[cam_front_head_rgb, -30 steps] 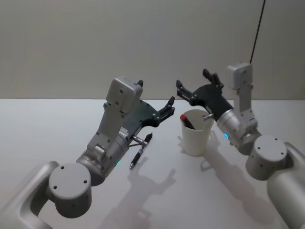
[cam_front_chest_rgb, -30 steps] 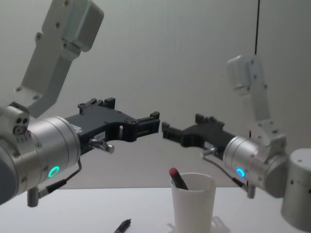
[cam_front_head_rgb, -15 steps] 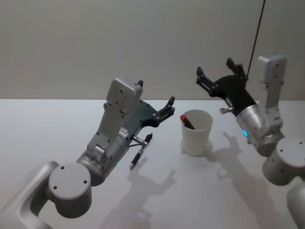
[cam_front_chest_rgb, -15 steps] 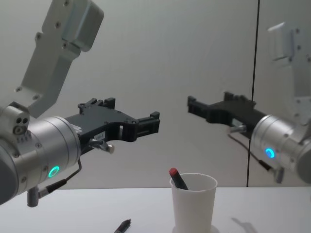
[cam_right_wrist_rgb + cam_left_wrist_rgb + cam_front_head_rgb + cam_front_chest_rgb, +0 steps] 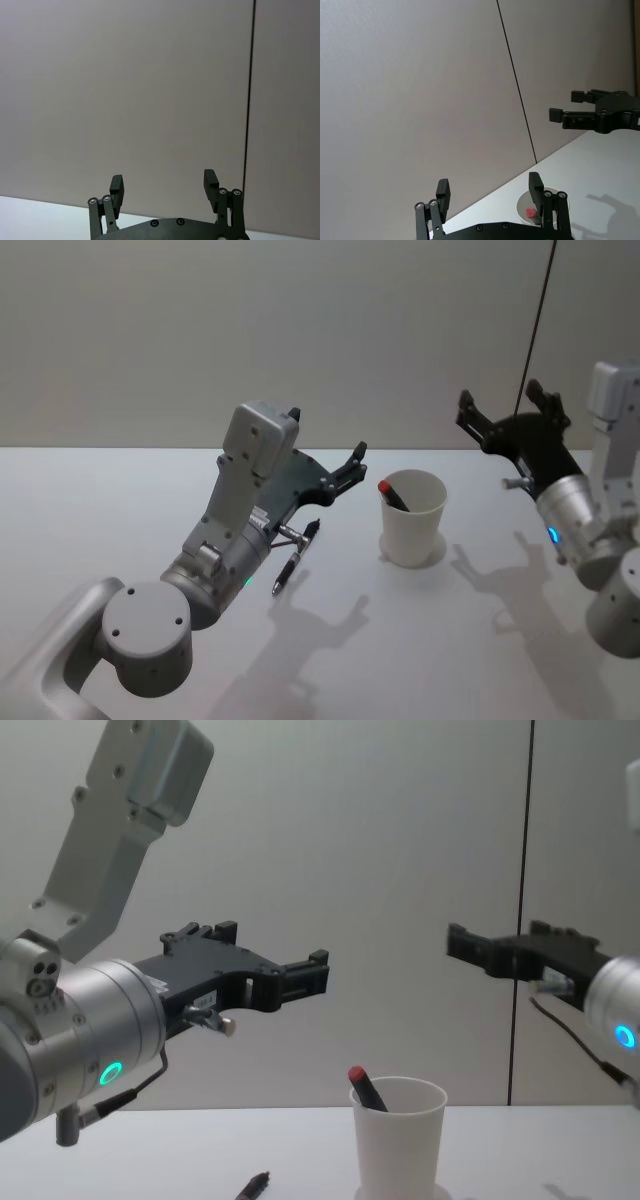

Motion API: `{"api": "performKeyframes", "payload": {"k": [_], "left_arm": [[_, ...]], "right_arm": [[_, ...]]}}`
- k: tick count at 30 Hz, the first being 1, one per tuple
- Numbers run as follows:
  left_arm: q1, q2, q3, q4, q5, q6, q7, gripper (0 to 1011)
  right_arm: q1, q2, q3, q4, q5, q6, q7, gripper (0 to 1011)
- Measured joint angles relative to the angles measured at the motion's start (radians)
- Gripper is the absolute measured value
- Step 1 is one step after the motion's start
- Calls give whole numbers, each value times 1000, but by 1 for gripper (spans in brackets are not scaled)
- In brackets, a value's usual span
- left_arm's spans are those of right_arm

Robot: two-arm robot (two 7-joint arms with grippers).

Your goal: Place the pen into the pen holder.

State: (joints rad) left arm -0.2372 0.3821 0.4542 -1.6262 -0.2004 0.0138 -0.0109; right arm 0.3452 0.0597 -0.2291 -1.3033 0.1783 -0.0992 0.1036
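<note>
The pen holder point(image 5: 413, 520) point(image 5: 398, 1140), a white paper cup, stands upright on the table right of centre. A pen with a red end point(image 5: 390, 492) point(image 5: 366, 1088) point(image 5: 530, 213) leans inside it. A second, dark pen point(image 5: 291, 562) point(image 5: 252, 1185) lies flat on the table to the cup's left, under my left arm. My left gripper point(image 5: 345, 474) point(image 5: 489, 186) point(image 5: 316, 977) hovers open and empty left of the cup, above that lying pen. My right gripper point(image 5: 498, 400) point(image 5: 163, 180) point(image 5: 462, 942) point(image 5: 568, 106) is open and empty, raised well to the right of the cup.
The white table point(image 5: 120, 500) meets a plain grey wall behind. A thin dark vertical line point(image 5: 538, 315) runs down the wall at the right. Nothing else stands near the cup.
My right gripper has drawn back from just above the cup to the right and higher, staying open. The left arm, the cup and both pens have not moved.
</note>
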Motion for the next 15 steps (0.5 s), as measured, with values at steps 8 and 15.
{"api": "performKeyframes", "payload": {"k": [8,15], "left_arm": [[0,0,0,0,0,0,0,1000],[0,0,0,0,0,0,0,1000]], "right_arm": [[-62,27,16,-72,21,79,-58,1001],[-97,44,29,-102,29,119,-93,1001]]}}
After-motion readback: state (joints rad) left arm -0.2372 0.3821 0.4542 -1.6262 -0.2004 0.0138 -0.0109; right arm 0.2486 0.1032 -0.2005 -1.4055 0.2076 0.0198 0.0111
